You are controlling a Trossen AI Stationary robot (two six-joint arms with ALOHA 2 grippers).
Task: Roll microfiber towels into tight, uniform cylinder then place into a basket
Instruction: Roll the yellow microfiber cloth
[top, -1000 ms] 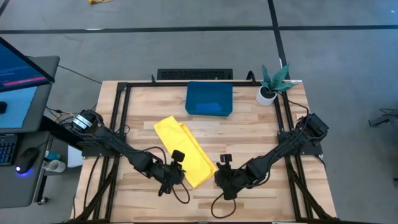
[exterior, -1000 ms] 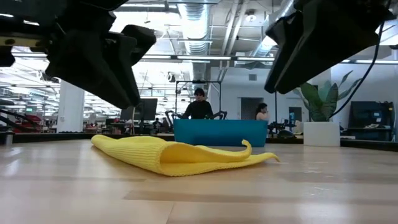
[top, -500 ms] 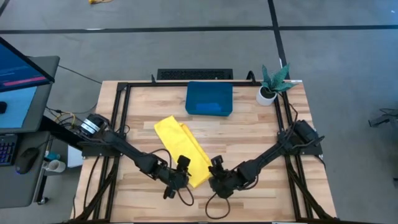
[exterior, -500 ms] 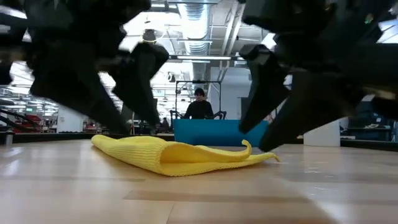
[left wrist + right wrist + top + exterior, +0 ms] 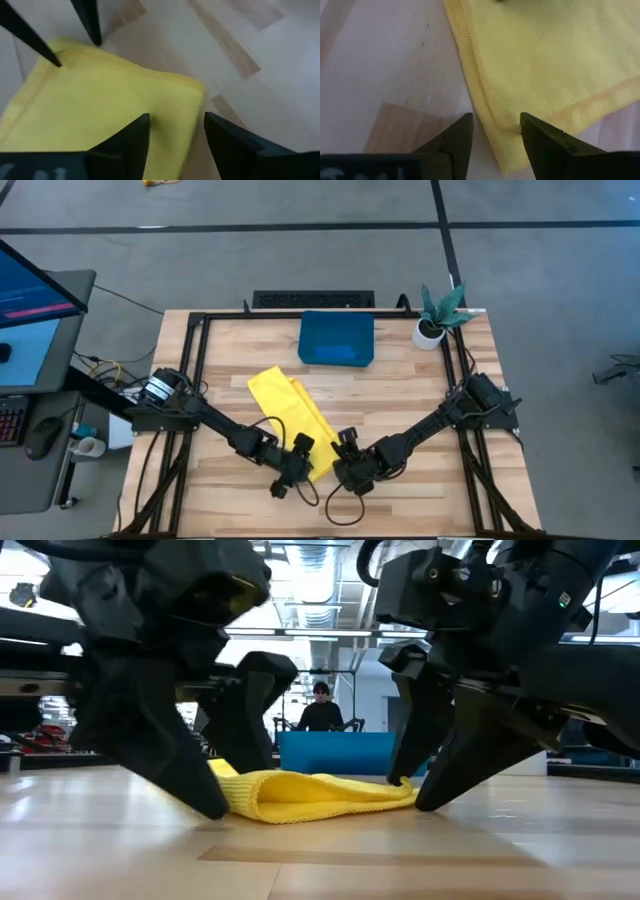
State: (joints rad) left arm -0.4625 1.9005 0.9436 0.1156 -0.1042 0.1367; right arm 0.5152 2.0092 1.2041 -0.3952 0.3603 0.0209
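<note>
Both tools (image 5: 318, 465) lower, astride towel (image 5: 292, 420)

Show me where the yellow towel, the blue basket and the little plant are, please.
yellow towel (image 5: 283, 402): high view, on its folded middle.
blue basket (image 5: 337, 352): high view, on its inside floor near the front wall.
plant (image 5: 441, 305): high view, on its green leaves.

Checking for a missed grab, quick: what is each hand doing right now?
Left hand: open, down at the near end of the yellow towel, holding nothing.
Right hand: open, at the towel's edge, holding nothing.
</note>
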